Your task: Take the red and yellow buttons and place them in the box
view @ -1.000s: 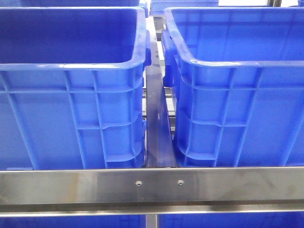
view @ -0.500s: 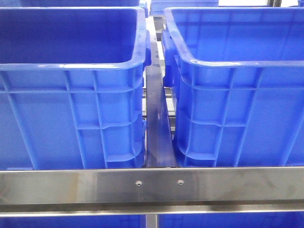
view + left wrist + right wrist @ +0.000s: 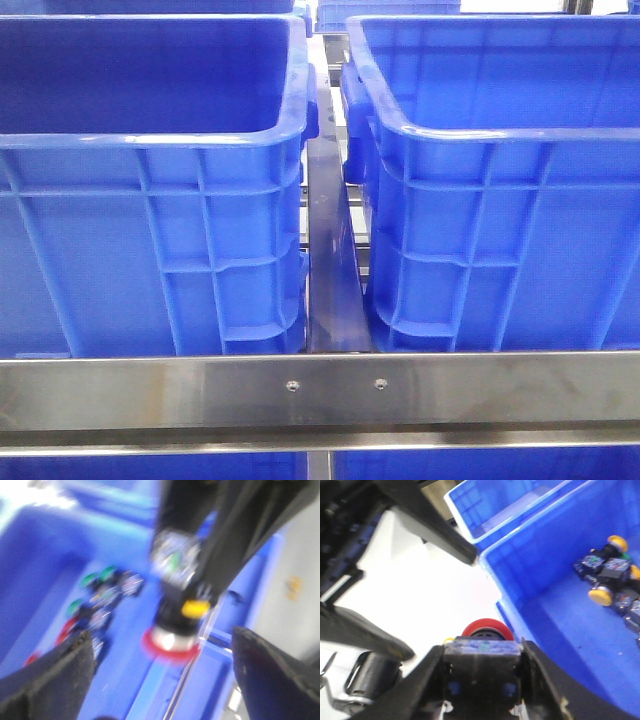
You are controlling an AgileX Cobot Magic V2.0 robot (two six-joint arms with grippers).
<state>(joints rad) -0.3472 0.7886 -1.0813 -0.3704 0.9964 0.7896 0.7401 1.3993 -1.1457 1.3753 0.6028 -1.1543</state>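
Across the front view I see two deep blue plastic crates side by side: the left blue crate [image 3: 150,200] fills the left half of the frame, the right blue crate [image 3: 500,200] the right half, with a narrow steel channel [image 3: 330,270] running between them. Along the bottom, a brushed steel crossbar [image 3: 320,392] with two small screws spans the full width. Neither arm shows in this view.

From the left wrist camera, badly blurred, my left claw [image 3: 160,675] stands with its two dark fingers [image 3: 47,680] wide apart at the lower corners of the frame, nothing between them. At centre frame a second dark arm holds a red-capped push button [image 3: 172,642] with a metal collar and a yellow tab on its body, above the blue bin floor [image 3: 135,680]. At left of centre, a loose cluster of green and red buttons [image 3: 97,600] lies on that floor; I cannot tell them apart one by one.

From the right wrist camera, my right claw [image 3: 482,672] is clamped on a black-bodied button with a red round cap [image 3: 486,629], the cap showing just above the fingers at lower centre. At right, a blue bin [image 3: 545,575] holds a group of yellow-capped buttons [image 3: 612,580] in the upper right corner. A pale bench surface [image 3: 435,595] lies at left of the bin.
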